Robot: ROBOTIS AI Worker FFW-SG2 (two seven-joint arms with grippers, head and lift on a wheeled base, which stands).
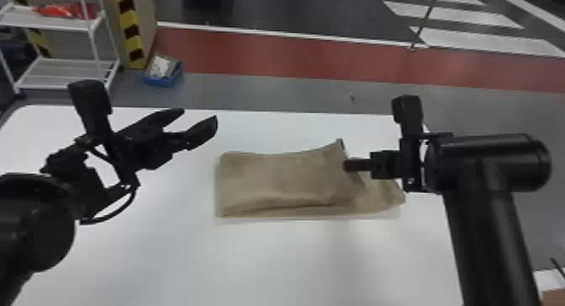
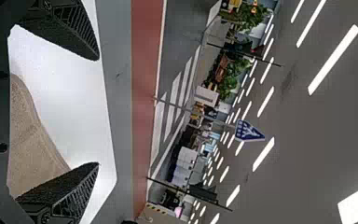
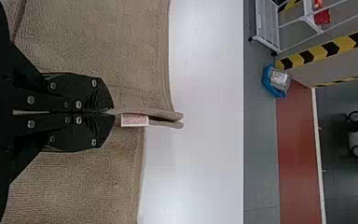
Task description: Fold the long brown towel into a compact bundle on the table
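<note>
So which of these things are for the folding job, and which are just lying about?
For the job:
brown towel
white table beneath it
right gripper, pinching the towel
left gripper, open

Just about:
white rack
red package on its shelf
blue bin on the floor

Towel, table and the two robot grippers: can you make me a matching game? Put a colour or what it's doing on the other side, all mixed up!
Column one:
1. towel
2. table
3. left gripper
4. right gripper

Column two:
A. fingers spread apart
B. shut, pinching some cloth
C. brown
D. white

Right pairs: 1-C, 2-D, 3-A, 4-B
</note>
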